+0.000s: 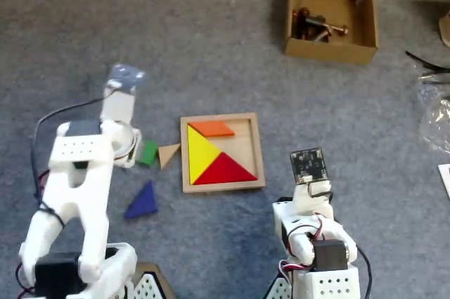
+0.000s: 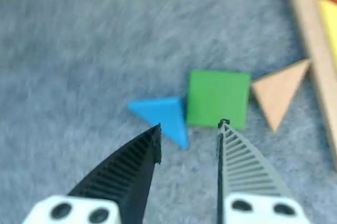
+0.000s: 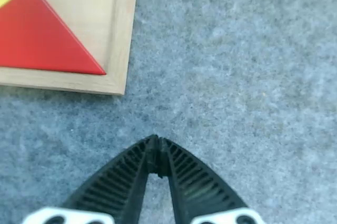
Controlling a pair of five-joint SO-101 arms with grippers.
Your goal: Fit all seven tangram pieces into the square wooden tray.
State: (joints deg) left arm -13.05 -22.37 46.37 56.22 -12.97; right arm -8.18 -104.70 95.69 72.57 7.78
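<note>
It looked like a hobby robotics lab or workshop. A grey felt-covered tabletop carried the white plastic left arm and right arm, with exposed wiring and a bare circuit board. Nearby were a cardboard box of odd parts, loose black cables and a clear plastic bag.

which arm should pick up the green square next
Left. The left gripper, open, hovers just short of the green square and small blue triangle, on the loose-piece side of the tray. The right gripper is shut over carpet by the tray's opposite corner.
</note>
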